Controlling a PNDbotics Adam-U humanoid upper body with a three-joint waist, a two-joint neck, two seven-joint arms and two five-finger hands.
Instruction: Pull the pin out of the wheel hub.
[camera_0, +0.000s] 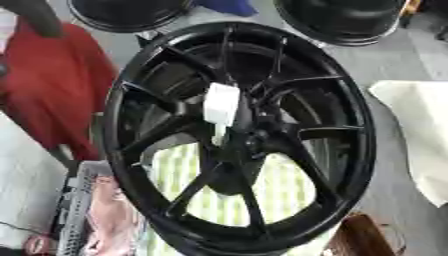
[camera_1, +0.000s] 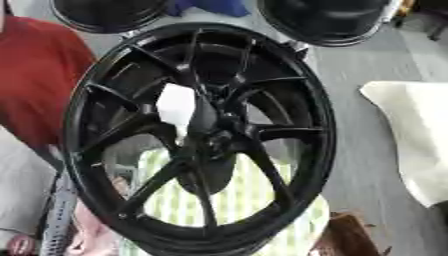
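Pin still seated in the hub, reach not begun.
I see only one hand's fingertips, at the left view's upper left edge, so I cannot tell both hands' state; the black wheel (camera_0: 238, 137) fills the middle, and the white pin (camera_0: 220, 104) sits at its hub, which my next move must grasp.

The wheel hub (camera_0: 241, 135) looks like glossy black-painted metal, smooth along its spokes; a matt white block (camera_0: 220, 103) sits at its centre, over striped yellow-green cloth (camera_0: 284, 187).
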